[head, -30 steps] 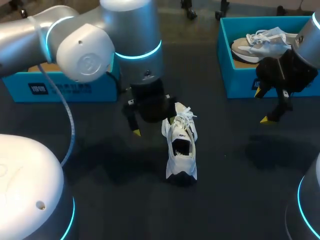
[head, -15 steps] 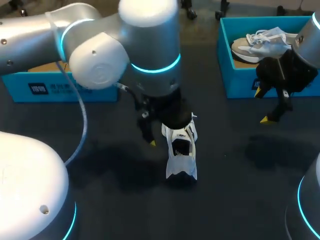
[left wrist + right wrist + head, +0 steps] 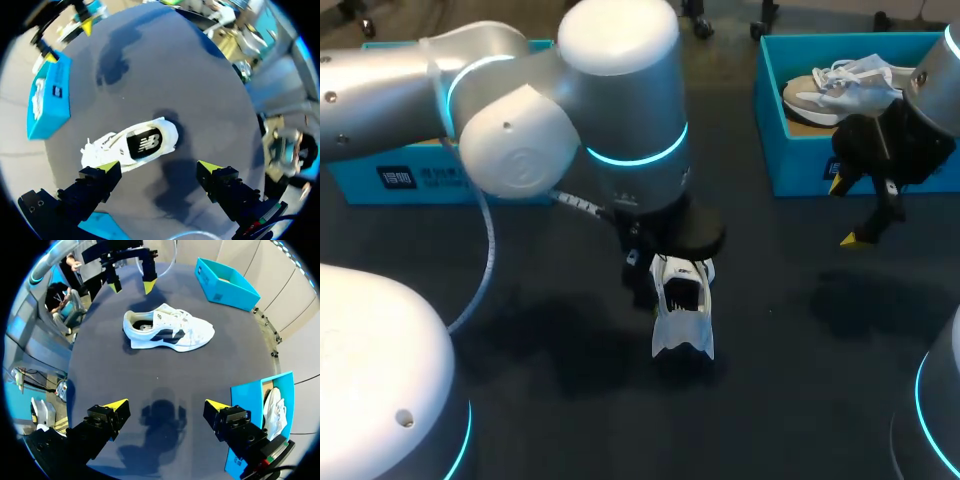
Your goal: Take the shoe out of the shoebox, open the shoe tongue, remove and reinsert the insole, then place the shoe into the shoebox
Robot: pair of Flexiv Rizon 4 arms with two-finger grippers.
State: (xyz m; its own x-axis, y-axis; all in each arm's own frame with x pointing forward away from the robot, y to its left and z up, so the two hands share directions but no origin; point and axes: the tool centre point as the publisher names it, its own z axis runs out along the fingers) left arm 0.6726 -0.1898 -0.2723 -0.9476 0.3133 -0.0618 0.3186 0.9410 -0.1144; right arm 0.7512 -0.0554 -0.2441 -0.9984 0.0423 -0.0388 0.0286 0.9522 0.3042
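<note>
head view: the shoe (image 3: 682, 318) stands on its sole on the surface (image 3: 790, 340), outside the shoebox (image 3: 820, 178). its heel points toward the camera and its toe end is hidden under the left arm (image 3: 620, 120). the right hand (image 3: 843, 212) hangs open by the shoebox, well apart from the shoe.

left wrist view: the left hand (image 3: 159, 168), fingers spread and empty, is the nearer one. the shoe lies just ahead of it, long axis roughly parallel to the line between the fingertips, collar opening upward.

right wrist view: white upper, dark side panel, laces toward the toe.
</note>
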